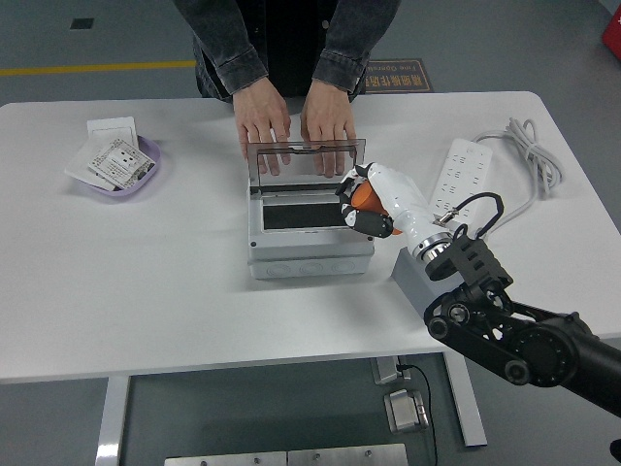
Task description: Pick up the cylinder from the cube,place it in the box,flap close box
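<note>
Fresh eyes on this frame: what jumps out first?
The right hand, white with black fingers, holds the orange cylinder over the right end of the open grey box at mid-table. At the far side a person's two hands rest on the raised clear lid. The grey cube sits right of the box, partly behind the arm.
</note>
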Tool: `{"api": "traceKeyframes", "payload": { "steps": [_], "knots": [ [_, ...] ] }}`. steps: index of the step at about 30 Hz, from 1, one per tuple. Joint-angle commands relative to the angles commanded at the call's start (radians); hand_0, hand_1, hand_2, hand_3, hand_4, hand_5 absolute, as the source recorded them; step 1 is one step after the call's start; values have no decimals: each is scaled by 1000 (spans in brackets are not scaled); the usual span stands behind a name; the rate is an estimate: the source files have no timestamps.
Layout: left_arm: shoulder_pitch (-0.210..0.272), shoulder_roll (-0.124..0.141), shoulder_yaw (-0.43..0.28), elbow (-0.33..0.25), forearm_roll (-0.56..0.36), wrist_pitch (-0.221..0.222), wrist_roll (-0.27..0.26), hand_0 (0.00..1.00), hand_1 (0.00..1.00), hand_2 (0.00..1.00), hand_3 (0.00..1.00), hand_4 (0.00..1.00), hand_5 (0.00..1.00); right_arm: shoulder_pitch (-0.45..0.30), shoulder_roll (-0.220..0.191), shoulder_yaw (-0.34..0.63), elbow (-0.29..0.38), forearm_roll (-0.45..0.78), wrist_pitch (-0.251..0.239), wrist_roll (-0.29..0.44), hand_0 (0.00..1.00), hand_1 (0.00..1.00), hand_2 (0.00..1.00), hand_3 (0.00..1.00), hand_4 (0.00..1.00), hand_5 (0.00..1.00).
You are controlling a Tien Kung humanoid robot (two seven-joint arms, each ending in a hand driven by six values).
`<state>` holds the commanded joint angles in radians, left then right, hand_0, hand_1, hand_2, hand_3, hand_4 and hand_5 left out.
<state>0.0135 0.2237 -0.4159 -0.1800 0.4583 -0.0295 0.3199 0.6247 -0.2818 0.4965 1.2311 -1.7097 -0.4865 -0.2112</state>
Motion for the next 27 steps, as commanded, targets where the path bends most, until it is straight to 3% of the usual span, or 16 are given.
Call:
{"api": "traceKeyframes", "payload": {
  "steps": [5,12,19,27],
  "knots": [
    [-2,4,-2,0,2,0,1,686,727,677,728,686,135,116,34,-102,-63,-47,33,-35,2,47,182,160,2,2],
    [-7,6,2,0,-2,0,1,686,728,676,728,684,135,249,78,-199,-106,-15,44,-36,2,45,179,157,2,2],
    [-12,6,19,0,-16,-1,0,686,728,676,728,680,130,301,129,-279,-152,33,43,-21,2,37,178,157,2,2],
    [-13,5,8,0,-2,-1,3,687,730,673,725,666,119,306,141,-326,-182,79,33,4,2,40,183,160,2,2]
  ]
}}
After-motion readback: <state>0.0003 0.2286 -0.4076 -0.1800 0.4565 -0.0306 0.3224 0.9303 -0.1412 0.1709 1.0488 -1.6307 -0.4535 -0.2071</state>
